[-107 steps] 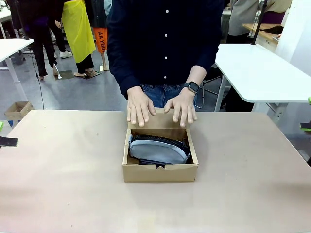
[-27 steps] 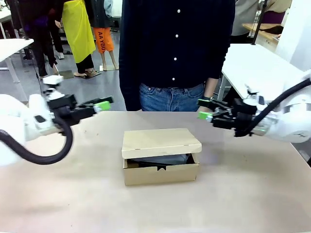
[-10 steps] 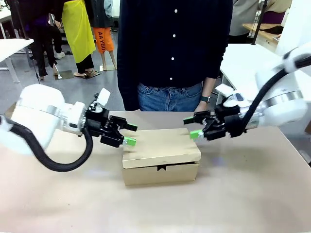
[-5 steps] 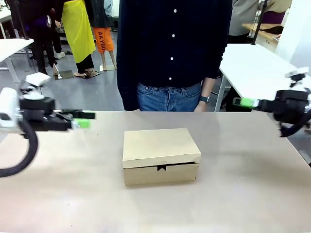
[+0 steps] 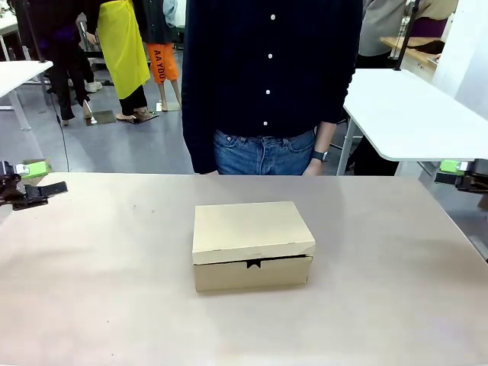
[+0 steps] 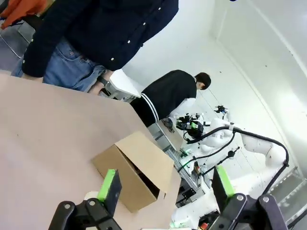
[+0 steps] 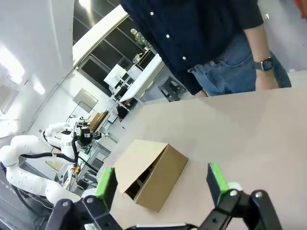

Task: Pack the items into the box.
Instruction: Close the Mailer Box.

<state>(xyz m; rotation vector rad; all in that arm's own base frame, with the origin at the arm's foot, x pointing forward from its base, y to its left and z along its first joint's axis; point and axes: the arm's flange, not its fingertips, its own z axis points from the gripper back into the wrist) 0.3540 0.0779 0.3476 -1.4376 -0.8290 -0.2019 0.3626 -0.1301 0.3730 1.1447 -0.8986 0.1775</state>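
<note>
Box shut, my claws spread and empty.
The box (image 5: 252,245) sits mid-table, clear of every edge; my left gripper (image 5: 30,179) and right gripper (image 5: 457,171) hang at opposite side edges. The tuck flap may spring open if not fully seated.

Closed box (image 5: 252,245) on tan table (image 5: 99,290)

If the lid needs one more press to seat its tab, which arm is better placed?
Neither clearly. The box sits mid-table with its lid down; the left gripper and right gripper both hang open at opposite table edges, about equally far. Left perhaps marginally, being over the table.
</note>
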